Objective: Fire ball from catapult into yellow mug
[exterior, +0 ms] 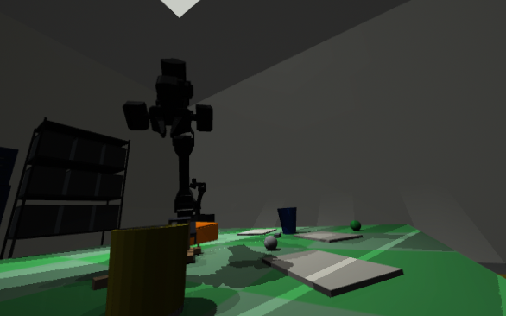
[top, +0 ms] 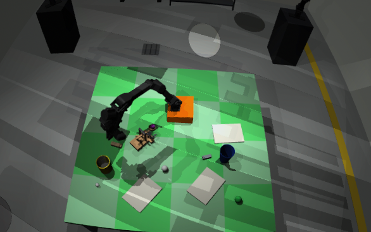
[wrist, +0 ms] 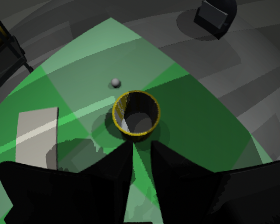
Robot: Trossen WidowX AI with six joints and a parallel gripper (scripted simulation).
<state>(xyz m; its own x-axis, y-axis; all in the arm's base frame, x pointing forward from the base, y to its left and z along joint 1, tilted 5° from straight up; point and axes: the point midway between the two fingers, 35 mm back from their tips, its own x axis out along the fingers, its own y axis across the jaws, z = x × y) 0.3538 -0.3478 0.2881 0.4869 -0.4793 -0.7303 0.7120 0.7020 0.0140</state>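
Note:
The yellow mug stands upright at the mat's front left. The wooden catapult sits right of the arm, with the purple ball resting at its far end. My gripper is shut with only a narrow slit between the fingers, and nothing shows between them. It hangs in the air left of the catapult. In the wrist view it points down toward the mug, which lies just beyond the fingertips.
The arm's base stands at an orange block. A small brown block lies under the gripper. Around lie a grey ball, a small white ball, a green ball, a blue mug and flat grey plates.

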